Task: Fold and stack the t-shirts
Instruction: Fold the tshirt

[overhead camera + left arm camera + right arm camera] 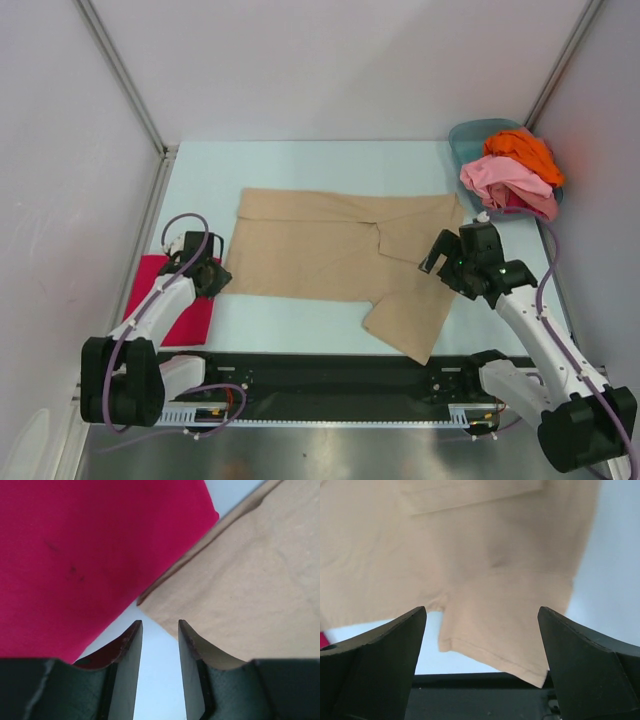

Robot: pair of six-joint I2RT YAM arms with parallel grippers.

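Our left gripper [160,622] holds its jaws narrowly apart on nothing, over the bare strip between the folded magenta-red cloth t-shirt [75,555] and a corner of the large tan cloth t-shirt [250,580]. Our right gripper [481,611] gapes wide and empty above that tan shirt's right side; a crumpled pink t-shirt [505,185] and an orange t-shirt [525,150] fill the teal plastic basin [465,130] beyond.

A pale blue table [300,160] stands between plain white walls [330,60]. Two grey metal posts [120,75] rise at its far corners. The light is soft and even.
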